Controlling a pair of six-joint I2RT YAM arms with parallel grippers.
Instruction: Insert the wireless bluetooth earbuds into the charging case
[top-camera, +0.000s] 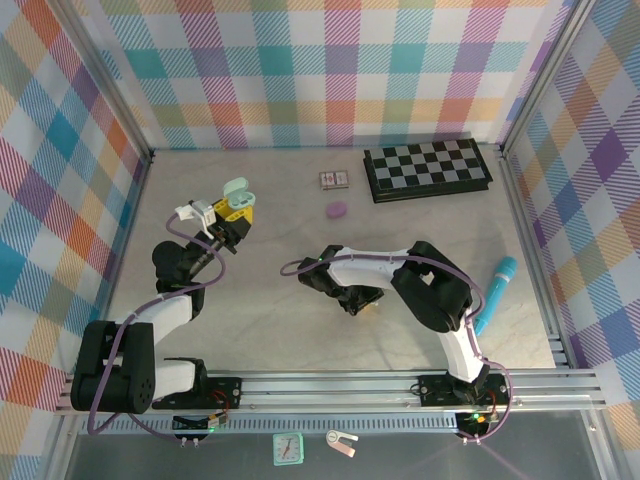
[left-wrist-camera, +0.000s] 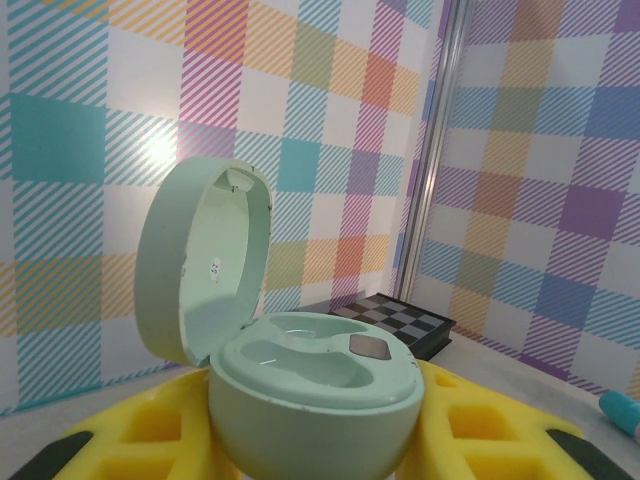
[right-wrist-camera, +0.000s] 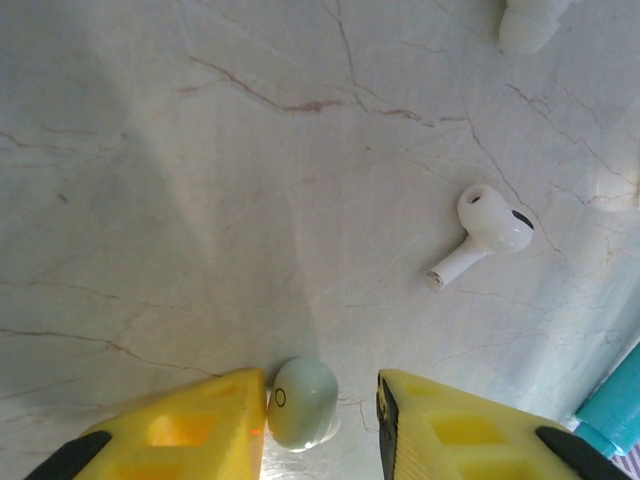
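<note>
My left gripper (top-camera: 232, 212) is raised over the left of the table and shut on the mint green charging case (left-wrist-camera: 310, 400). The case's lid (left-wrist-camera: 205, 265) stands open and both wells look empty. My right gripper (right-wrist-camera: 322, 420) is low over the table's middle, open around a pale green earbud (right-wrist-camera: 302, 403). That earbud touches the left yellow finger (right-wrist-camera: 190, 430); a gap separates it from the right finger (right-wrist-camera: 450, 425). A white stemmed earbud (right-wrist-camera: 487, 232) lies on the table further ahead to the right. Another white piece (right-wrist-camera: 530, 22) sits at the top edge.
A folded chessboard (top-camera: 427, 168) lies at the back right, with a small box (top-camera: 333, 179) and a purple pebble-shaped case (top-camera: 337, 210) to its left. A long teal stick (top-camera: 497, 290) lies by the right arm. Checked walls close off three sides.
</note>
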